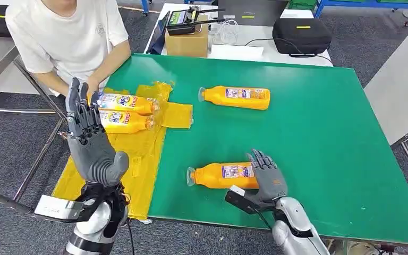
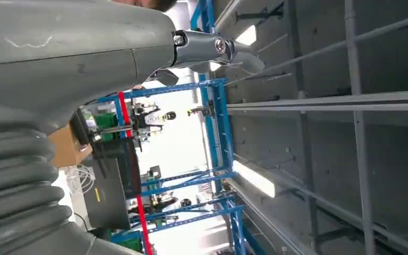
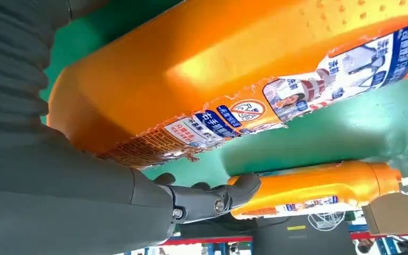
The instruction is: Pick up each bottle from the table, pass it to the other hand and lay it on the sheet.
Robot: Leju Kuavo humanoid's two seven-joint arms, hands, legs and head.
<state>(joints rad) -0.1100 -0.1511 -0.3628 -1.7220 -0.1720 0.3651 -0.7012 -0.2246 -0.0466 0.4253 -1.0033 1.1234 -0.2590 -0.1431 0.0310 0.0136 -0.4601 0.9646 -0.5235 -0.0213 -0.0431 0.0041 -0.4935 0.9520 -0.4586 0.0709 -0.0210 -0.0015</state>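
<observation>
Left hand (image 1: 92,142) raised at lower left of the head view, fingers straight and apart, holding nothing. Right hand (image 1: 266,176) low at centre, fingers spread, resting against the base end of the near bottle (image 1: 224,175) lying on the green table (image 1: 324,138), not closed around it. Far bottle (image 1: 237,98) lying at upper centre. 2 bottles (image 1: 123,112) side by side on the yellow sheet (image 1: 138,159) at left, before a seated person (image 1: 69,37).

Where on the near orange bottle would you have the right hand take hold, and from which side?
Probably around the wide body of the near bottle, at its base end. It lies on its side, cap towards the sheet, and the right hand is already there, fingers spread.
</observation>
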